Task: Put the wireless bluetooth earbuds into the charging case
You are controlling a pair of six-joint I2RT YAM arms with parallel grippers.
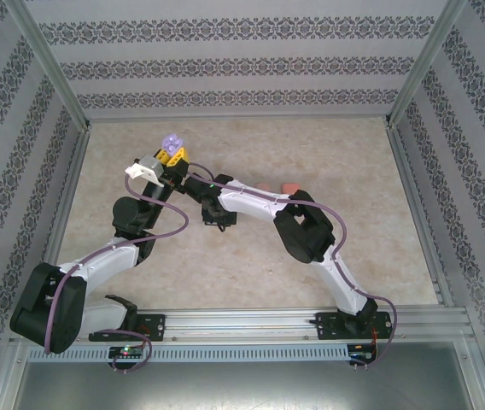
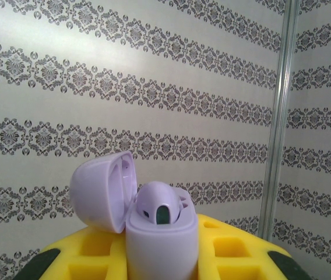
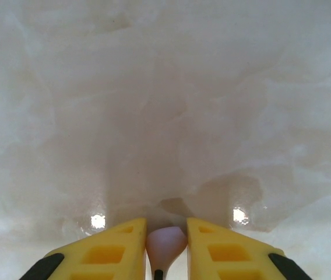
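My right fingers (image 3: 104, 251), yellow and blocky, are closed against both sides of a tiny pale pinkish earbud (image 3: 166, 240), with the pale marbled stone counter (image 3: 165, 87) below them. My left fingers (image 2: 66, 254) are clamped on the small lilac plastic charging case (image 2: 162, 248). They hold it raised, with its domed lid (image 2: 101, 189) swung open to the left. One lilac earbud (image 2: 154, 201) sits in the case's mouth, towards the lid side. I judge the free well to be just to its right, though I cannot see into it.

What the next move turns on is where that mouth lies from the bud I carry. From overhead, the case (image 1: 172, 140) is beyond my right wrist and to its left, near but not touching, so my right arm is the one to travel. My left only has to hold the case steady.

The bud's long axis runs along my right fingers. The broad end seems to point out past the fingertips, and the thin, dark-tipped stem points back towards my wrist. If so, the stem faces away from the well, and I judge the bud must be turned before it can go in stem-first. The gap beside the seated bud looks narrow, so a slanted approach could knock against it or the lid.
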